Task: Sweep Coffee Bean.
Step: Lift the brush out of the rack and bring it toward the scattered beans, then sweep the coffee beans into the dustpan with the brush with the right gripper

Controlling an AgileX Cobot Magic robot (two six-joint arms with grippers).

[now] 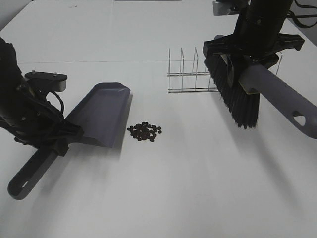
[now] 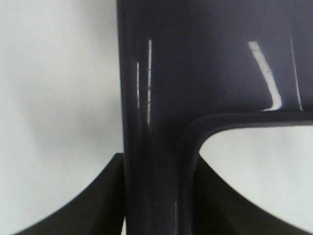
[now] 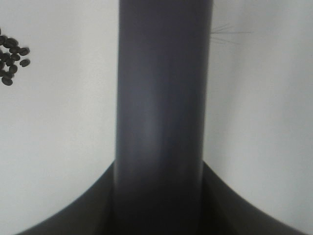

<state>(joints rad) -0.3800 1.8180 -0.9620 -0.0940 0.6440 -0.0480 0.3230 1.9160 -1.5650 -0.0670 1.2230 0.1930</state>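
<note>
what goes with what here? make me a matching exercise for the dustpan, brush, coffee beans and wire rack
1 dustpan
2 brush
3 coffee beans
4 wire rack

a loose on the table, beside the dustpan
b handle clamped in the left gripper
c standing farther back than the beans
d handle clamped in the right gripper, bristles pointing down

Pairs: 1-b, 2-d, 3-a, 4-c

The dustpan [image 1: 101,111] looks glossy plastic, the brush handle [image 1: 285,99] smooth matt plastic, the rack [image 1: 190,75] thin wire, the table [image 1: 198,188] matt.
</note>
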